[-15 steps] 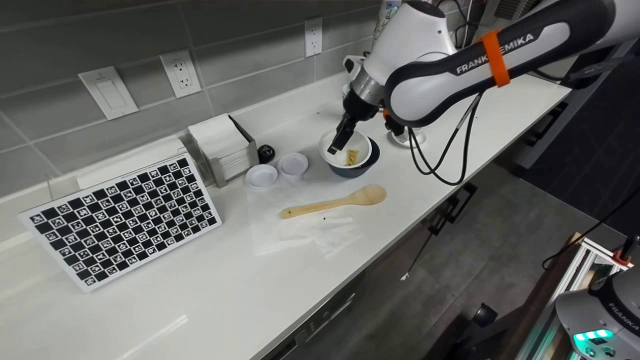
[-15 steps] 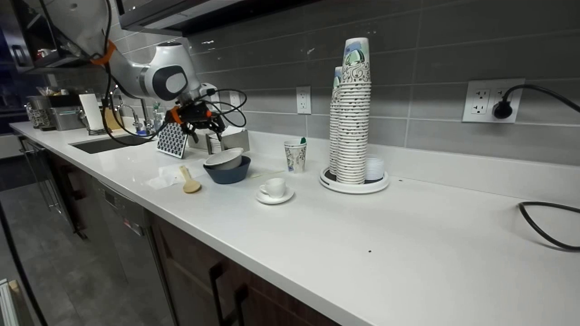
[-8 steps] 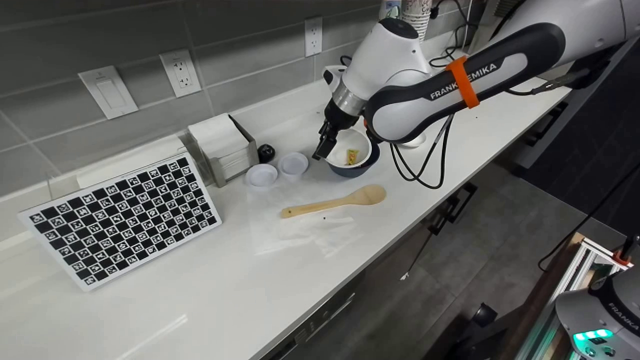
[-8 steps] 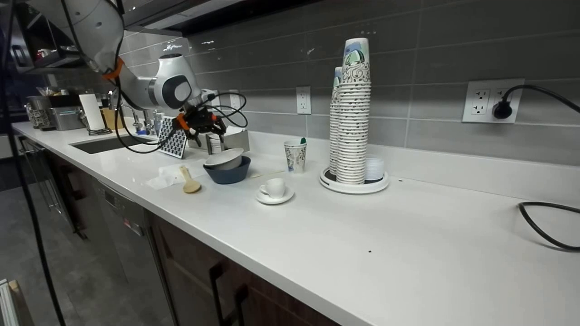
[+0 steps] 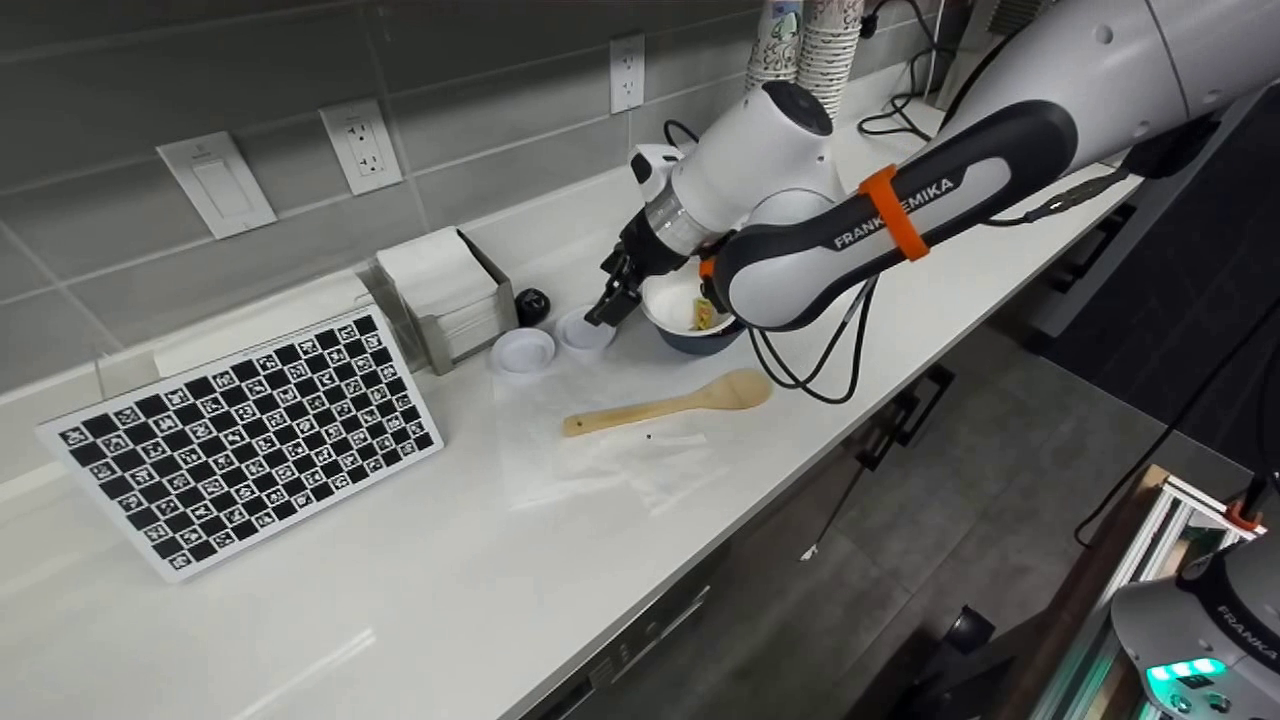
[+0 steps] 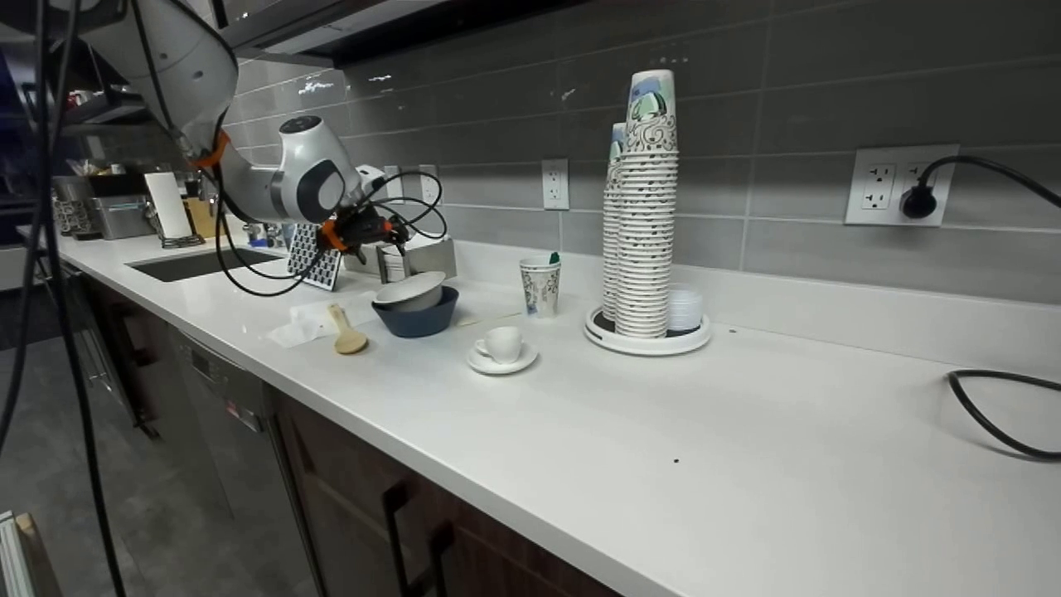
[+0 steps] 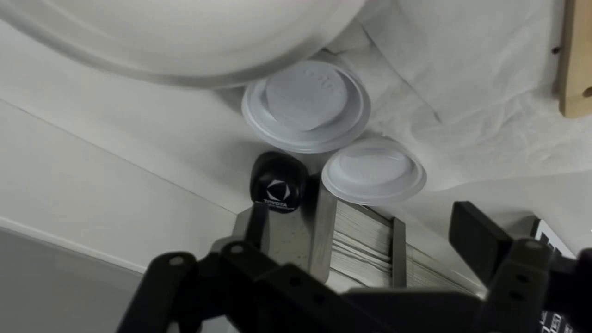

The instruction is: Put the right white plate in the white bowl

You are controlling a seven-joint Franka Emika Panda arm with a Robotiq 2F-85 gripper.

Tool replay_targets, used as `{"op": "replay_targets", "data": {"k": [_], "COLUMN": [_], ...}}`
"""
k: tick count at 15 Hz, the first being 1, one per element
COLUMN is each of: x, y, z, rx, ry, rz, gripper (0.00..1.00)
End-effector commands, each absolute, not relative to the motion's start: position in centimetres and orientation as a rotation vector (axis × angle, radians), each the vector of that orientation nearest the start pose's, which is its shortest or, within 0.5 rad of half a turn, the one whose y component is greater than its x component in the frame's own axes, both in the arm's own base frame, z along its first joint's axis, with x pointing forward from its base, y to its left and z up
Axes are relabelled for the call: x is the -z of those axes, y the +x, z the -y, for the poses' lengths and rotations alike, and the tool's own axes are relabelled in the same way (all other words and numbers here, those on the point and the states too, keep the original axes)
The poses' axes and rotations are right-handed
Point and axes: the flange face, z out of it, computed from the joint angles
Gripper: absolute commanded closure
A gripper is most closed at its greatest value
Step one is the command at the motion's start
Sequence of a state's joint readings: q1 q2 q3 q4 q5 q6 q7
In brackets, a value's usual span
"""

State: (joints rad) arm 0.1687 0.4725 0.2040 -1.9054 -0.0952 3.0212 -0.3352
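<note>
you have the claw spread wide, its fingers well apart and gripping nothing. in the wrist view they stand apart from the right white plate, though in an exterior view they cover part of it. that plate lies on the tabletop between a second white plate, just beside it, and the white bowl, tilted inside a dark blue bowl. in the wrist view the white bowl's rim overlaps the plate's edge; a black round piece and a napkin holder stand near. your open side is the pale sheet, spreading toward the wooden spoon. the plate is round, equally wide every way.
</note>
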Motion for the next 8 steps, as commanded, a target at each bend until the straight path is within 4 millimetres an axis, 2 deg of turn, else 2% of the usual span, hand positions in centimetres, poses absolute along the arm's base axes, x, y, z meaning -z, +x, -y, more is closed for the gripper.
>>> {"op": "replay_targets", "data": {"k": [1, 3, 8], "x": [-29.7, -28.0, -26.2], "y": [64.7, 65.3, 67.5], "z": [-26.4, -27.0, -27.3], "rx": [0.994, 0.950, 0.982], "ry": [-2.692, -2.685, -2.680], "rz": [1.098, 1.149, 1.241], "gripper": [0.00, 0.00, 0.42]}}
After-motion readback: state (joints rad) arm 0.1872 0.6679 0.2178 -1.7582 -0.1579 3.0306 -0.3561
